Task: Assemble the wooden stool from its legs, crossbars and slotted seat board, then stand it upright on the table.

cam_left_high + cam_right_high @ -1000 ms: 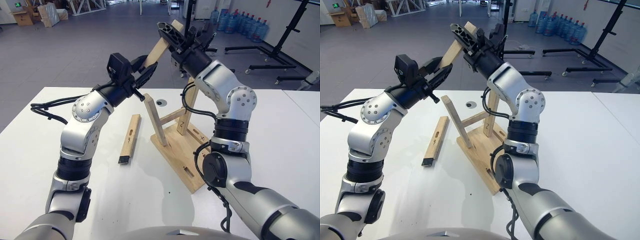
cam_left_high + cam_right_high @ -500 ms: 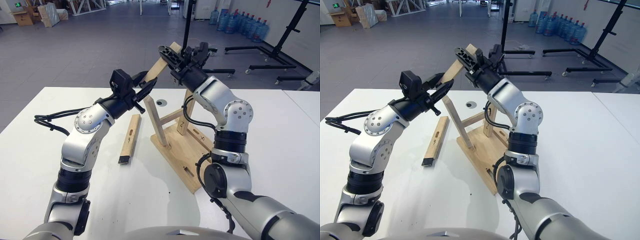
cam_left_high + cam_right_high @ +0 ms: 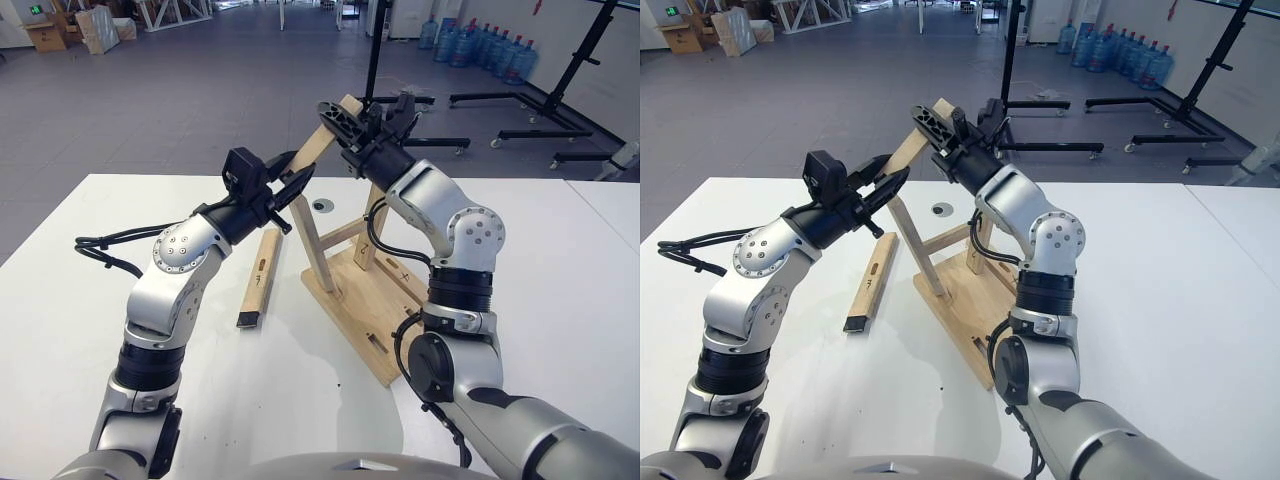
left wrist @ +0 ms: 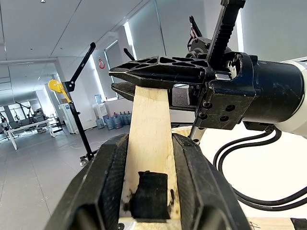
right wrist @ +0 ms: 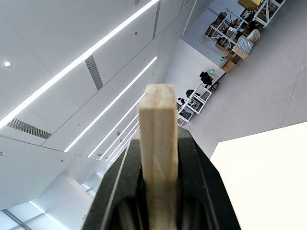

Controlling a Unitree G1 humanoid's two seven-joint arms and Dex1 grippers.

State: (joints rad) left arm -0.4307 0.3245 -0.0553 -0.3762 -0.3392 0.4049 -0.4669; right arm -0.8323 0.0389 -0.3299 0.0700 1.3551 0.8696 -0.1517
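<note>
1. Left eye view: the held leg [image 3: 318, 138] hangs in the air above the far end of the seat board [image 3: 372, 318], which lies mid-table toward the far edge. The left gripper [image 3: 292, 186] is clamped on the lower end of the leg and the right gripper [image 3: 348, 122] on the upper end. With two arms on one stiff stick, any mismatch in their paths could twist it in the grip or wrench it loose.
2. Right eye view: the held leg's lower end sits close above the top of a standing leg [image 3: 915, 245], which a crossbar [image 3: 948, 238] joins to its partner. A careless descent would likely knock that pair and lever the seat board across the table [image 3: 1200, 300], perhaps onto the loose leg [image 3: 872, 280] lying just beside the board's left edge.
3. Left wrist view: the left gripper's fingers [image 4: 112, 167] flank the wood close to its dark end pad [image 4: 149, 194]. A hold that near the end may slip if the other gripper releases first.
4. Right wrist view: the right gripper [image 5: 160, 163] closes on the leg from both sides, with the end protruding past it. Pushing the leg into a slot off-axis could jam it.
</note>
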